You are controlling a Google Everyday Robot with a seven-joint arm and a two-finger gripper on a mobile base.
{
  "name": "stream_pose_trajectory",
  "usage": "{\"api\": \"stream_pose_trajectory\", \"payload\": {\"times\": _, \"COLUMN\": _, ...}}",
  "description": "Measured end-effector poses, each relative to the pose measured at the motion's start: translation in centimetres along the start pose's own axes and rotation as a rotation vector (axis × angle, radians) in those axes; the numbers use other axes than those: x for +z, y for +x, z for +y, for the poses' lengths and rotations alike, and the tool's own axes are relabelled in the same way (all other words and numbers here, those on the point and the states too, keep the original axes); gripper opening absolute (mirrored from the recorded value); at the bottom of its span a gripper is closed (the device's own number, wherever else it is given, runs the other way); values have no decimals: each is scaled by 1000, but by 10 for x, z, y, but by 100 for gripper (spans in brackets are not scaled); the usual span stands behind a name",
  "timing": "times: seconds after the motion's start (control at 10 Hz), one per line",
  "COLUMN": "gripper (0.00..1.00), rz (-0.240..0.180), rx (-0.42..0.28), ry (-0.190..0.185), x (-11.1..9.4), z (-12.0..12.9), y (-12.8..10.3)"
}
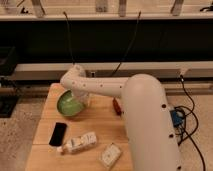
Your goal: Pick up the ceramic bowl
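The ceramic bowl (67,105) is round, shallow and glossy green. It sits on the wooden table (100,132) at its far left. My white arm reaches across from the right. My gripper (80,100) hangs down from the wrist at the bowl's right rim, over or just inside the bowl. The wrist hides part of the bowl's right side.
A black phone (58,133) lies at the table's left front. A white bottle (80,143) lies on its side near the front. A white packet (111,155) lies at the front edge. A small red object (116,105) sits in front of the forearm. Cables lie on the floor at right.
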Motion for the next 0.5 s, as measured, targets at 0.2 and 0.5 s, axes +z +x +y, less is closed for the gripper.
{"api": "stream_pose_trajectory", "payload": {"times": 0.2, "gripper": 0, "rz": 4, "rx": -21, "ry": 0, "x": -6, "z": 0, "y": 3}}
{"api": "stream_pose_trajectory", "payload": {"times": 0.5, "gripper": 0, "rz": 6, "rx": -44, "ry": -1, "x": -19, "z": 6, "y": 7}}
